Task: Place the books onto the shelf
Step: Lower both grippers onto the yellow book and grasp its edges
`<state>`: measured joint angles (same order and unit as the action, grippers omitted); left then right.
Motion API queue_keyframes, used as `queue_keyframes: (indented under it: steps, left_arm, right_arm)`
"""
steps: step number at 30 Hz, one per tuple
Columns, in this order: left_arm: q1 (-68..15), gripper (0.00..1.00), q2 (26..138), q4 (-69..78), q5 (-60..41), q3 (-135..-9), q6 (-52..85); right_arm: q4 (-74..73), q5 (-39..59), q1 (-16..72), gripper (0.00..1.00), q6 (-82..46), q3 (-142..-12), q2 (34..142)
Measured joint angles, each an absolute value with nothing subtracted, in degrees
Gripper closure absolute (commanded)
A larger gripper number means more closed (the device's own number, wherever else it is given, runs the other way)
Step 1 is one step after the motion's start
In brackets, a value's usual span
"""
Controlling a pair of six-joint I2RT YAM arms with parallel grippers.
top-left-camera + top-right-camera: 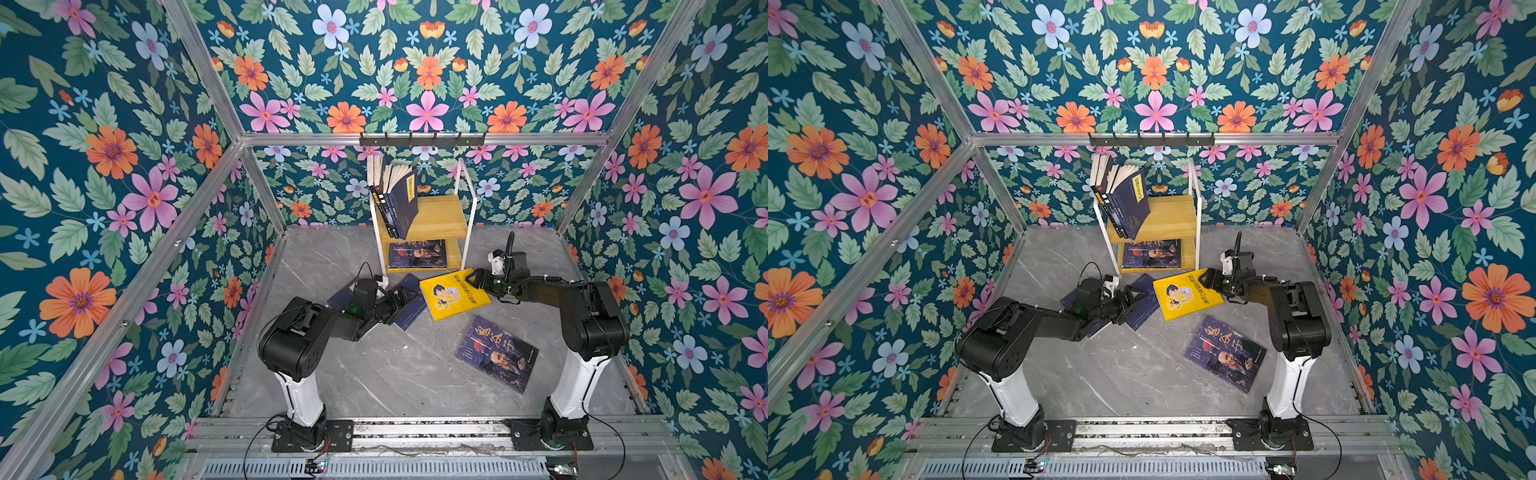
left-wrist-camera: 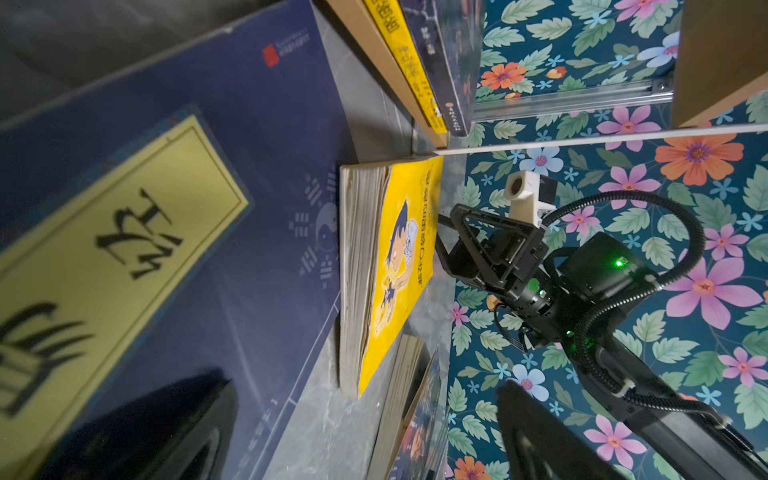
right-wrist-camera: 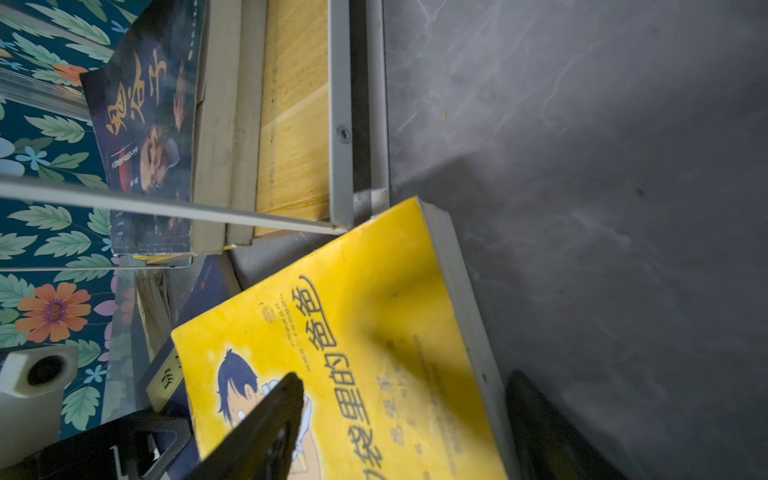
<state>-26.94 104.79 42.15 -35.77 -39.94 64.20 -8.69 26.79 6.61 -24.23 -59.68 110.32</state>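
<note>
**Chinese titles on the book covers**

The purple-blue book on the floor (image 1: 496, 353) bears "鬼谷子" in large gold brush characters; the small print below it is too fine to read. The same title stands on a second purple-blue book (image 3: 145, 133), lying on the shelf (image 3: 291, 124). The yellow book (image 3: 374, 332) carries a black title ending "里的爸爸". The navy book (image 2: 249, 124) has a yellow label (image 2: 83, 295) reading "易经", a pale bagua ring (image 2: 320, 232) and a red seal (image 2: 270, 54), which is illegible.
</note>
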Motion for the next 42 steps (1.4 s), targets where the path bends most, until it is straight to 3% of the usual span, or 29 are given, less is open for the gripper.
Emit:
queue_keyframes:
  steps: [9,13,19,22,31,38,42]
  left_arm:
    - [-27.7,0.05,108.7,44.1,-37.1,-42.3,64.3]
    - [-27.9,0.16,109.0,45.1,-36.4,-41.8,64.6]
    - [-28.9,0.24,109.5,41.6,-35.7,-44.0,64.0]
    - [-29.4,0.37,108.5,38.8,-35.5,-44.2,63.8]
    - [-29.7,0.65,104.2,30.6,-35.1,-45.1,61.3]
    - [-29.8,0.97,103.2,29.5,-36.0,-45.6,60.8]
    - [-29.8,1.0,101.9,29.0,-36.1,-45.5,60.0]
  right_arm:
    - [-14.2,27.6,8.5,0.24,-26.2,-54.6,108.5]
    - [-18.2,28.2,9.7,0.25,-28.2,-50.9,107.2]
    - [-23.0,28.3,11.4,0.25,-30.9,-47.4,106.6]
    - [-24.3,28.3,11.6,0.26,-31.9,-46.0,106.0]
    - [-24.6,28.8,11.7,0.26,-33.2,-44.2,104.2]
    - [-23.6,29.0,11.8,0.26,-33.8,-44.4,103.8]
    - [-20.1,28.8,11.8,0.24,-33.2,-44.6,102.0]
